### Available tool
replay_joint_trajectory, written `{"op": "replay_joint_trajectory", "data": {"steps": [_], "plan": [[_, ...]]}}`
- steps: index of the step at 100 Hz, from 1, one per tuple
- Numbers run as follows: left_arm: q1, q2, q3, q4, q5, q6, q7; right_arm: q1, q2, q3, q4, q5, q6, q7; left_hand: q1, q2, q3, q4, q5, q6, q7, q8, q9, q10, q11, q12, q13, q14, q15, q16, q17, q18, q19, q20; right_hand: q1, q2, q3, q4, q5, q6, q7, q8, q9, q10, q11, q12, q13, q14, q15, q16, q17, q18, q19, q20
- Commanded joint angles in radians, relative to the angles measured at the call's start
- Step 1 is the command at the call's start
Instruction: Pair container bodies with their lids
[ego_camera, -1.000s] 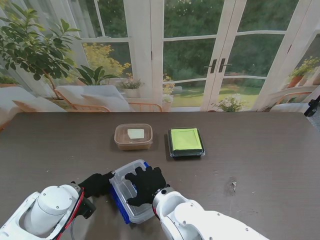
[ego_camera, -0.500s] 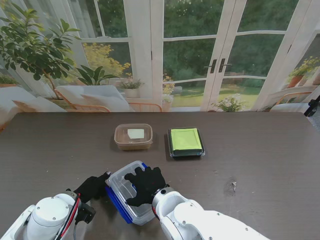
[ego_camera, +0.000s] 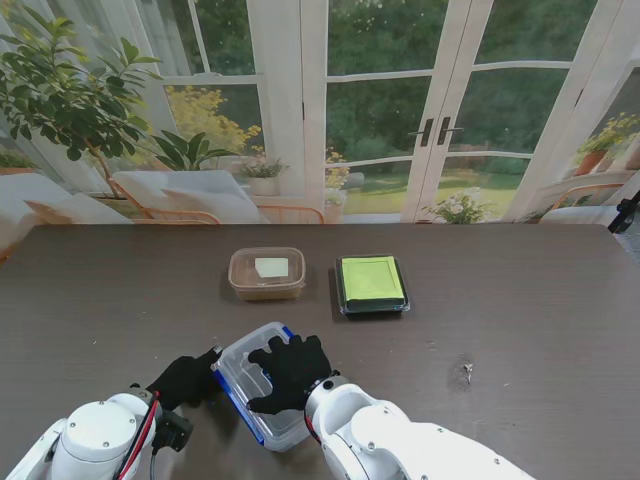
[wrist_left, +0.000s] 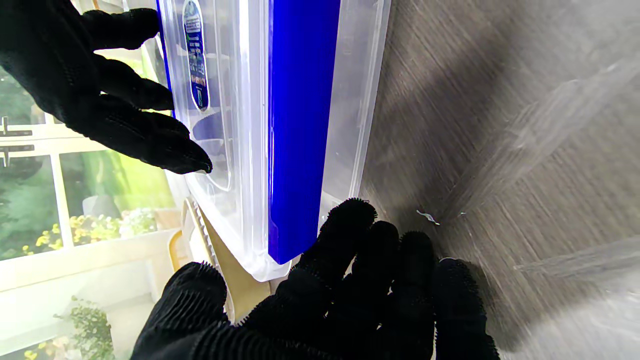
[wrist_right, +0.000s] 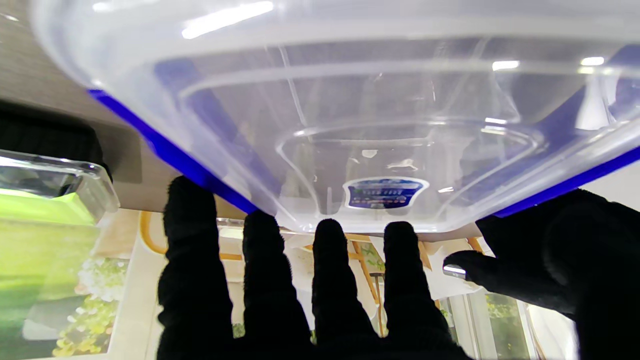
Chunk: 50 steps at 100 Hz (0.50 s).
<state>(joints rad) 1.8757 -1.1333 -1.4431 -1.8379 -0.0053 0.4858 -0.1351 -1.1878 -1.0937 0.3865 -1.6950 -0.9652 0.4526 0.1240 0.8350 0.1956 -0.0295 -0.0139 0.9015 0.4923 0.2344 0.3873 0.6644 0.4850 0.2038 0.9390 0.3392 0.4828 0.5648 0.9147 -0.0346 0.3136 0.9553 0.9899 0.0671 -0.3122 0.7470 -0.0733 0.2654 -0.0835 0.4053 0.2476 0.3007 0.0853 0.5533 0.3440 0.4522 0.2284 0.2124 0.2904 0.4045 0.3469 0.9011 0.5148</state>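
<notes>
1. Right hand, in a black glove, lies flat across the top of the clear container with blue trim, its fingers spread over the lid; it presses down on the lid without closing around the box.
2. Left hand, also black-gloved, sits just beside the container's left edge with its fingers stretched toward it, gripping nothing; from the left wrist view the fingertips reach up to the clear wall by the blue strip.
3. That container rests on the dark table at the near edge, turned at a slant.
4. Farther off, near the middle of the table, a brown translucent container sits to the left of a black container with a green top, the two close together but apart.
</notes>
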Motion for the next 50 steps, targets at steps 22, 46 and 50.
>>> {"op": "replay_joint_trajectory", "data": {"steps": [22, 46, 50], "plan": [[0.013, -0.005, 0.001, 0.008, -0.007, -0.007, -0.021, -0.047, 0.004, -0.022, -0.008, 0.02, -0.008, 0.019, 0.045, -0.018, -0.001, -0.003, -0.01, -0.026, -0.003, 0.005, 0.025, 0.033, 0.001, -0.016, 0.019, 0.097, -0.06, -0.033, -0.006, 0.035, -0.029, 0.009, -0.118, 0.069, -0.099, 0.027, -0.037, 0.109, 0.063, -0.037, 0.005, 0.052, -0.058, -0.053, 0.095, -0.002, 0.066, 0.031, -0.304, -0.034, -0.021, -0.001], [0.023, -0.007, -0.01, -0.004, -0.018, -0.012, -0.019, -0.077, 0.007, -0.027, -0.023, -0.024, -0.004, -0.005, 0.051, -0.021, -0.001, -0.002, -0.013, -0.017, -0.005, 0.005, 0.026, 0.038, 0.0, -0.023, 0.02, 0.101, -0.063, -0.036, -0.006, 0.04, -0.029, 0.005, -0.142, 0.048, -0.078, 0.03, -0.117, 0.208, 0.102, -0.094, -0.029, 0.074, -0.072, -0.078, 0.044, 0.009, 0.006, 0.012, -0.327, -0.023, -0.044, 0.0], [0.026, -0.007, -0.013, -0.008, -0.02, -0.01, -0.018, -0.08, 0.008, -0.029, -0.026, -0.03, -0.005, -0.008, 0.052, -0.022, -0.001, -0.002, -0.015, -0.017, -0.006, 0.005, 0.027, 0.038, 0.0, -0.024, 0.021, 0.102, -0.063, -0.037, -0.006, 0.04, -0.029, 0.005, -0.146, 0.046, -0.075, 0.03, -0.127, 0.222, 0.1, -0.099, -0.035, 0.075, -0.075, -0.079, 0.038, 0.007, -0.002, 0.008, -0.331, -0.023, -0.048, -0.001]]}}
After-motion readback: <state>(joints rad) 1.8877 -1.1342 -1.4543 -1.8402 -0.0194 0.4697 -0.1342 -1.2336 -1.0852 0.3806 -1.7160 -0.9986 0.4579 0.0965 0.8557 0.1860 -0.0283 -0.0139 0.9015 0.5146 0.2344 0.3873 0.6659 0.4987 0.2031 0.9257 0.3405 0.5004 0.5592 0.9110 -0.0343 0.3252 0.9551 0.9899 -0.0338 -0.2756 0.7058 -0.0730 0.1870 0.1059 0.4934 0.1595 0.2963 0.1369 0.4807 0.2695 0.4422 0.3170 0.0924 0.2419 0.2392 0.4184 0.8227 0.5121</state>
